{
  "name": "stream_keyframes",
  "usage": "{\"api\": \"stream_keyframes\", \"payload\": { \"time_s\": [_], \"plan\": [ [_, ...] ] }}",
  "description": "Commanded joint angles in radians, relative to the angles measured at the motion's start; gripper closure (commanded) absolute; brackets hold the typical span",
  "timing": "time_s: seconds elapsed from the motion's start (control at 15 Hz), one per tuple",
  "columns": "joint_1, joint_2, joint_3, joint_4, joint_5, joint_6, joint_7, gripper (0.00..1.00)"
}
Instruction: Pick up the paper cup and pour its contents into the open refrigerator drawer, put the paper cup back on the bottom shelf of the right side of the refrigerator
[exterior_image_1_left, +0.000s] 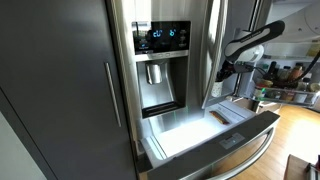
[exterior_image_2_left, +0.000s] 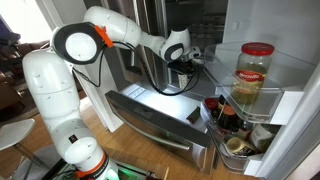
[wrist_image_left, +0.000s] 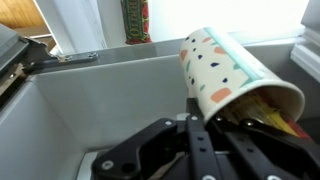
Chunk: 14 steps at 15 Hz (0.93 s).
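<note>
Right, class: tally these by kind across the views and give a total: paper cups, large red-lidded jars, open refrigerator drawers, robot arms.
Paper cup: 1
Large red-lidded jar: 1
Open refrigerator drawer: 1
Robot arm: 1
Total: 4

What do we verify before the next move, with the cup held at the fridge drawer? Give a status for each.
1. Grip on the paper cup: ok. The hand is closed on its rim in the wrist view.
2. Drawer pulled out: ok, in both exterior views.
3. Cup over the drawer: not ok. It is behind the drawer.
4. Cup tilted to pour: not ok. It is about upright with the mouth up.
5. Cup emptied: not ok. Yellowish contents show at the mouth.
6. Free return spot on the bottom shelf of the fridge: cannot tell, as it is not clearly in view.
</note>
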<state>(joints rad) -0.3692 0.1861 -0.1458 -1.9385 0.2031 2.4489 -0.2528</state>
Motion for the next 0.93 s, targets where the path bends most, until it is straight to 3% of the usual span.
{"api": "stream_keyframes", "payload": {
  "time_s": [0.0, 0.07, 0.53, 0.87],
  "plan": [
    [0.009, -0.118, -0.039, -0.107, -0.012, -0.007, -0.079, 0.99],
    [0.025, -0.053, -0.042, -0.037, -0.023, -0.02, -0.035, 0.97],
    [0.029, -0.099, -0.058, -0.083, -0.023, -0.02, -0.059, 0.97],
    [0.069, -0.162, -0.073, -0.105, -0.342, -0.097, -0.034, 0.99]
  ]
}}
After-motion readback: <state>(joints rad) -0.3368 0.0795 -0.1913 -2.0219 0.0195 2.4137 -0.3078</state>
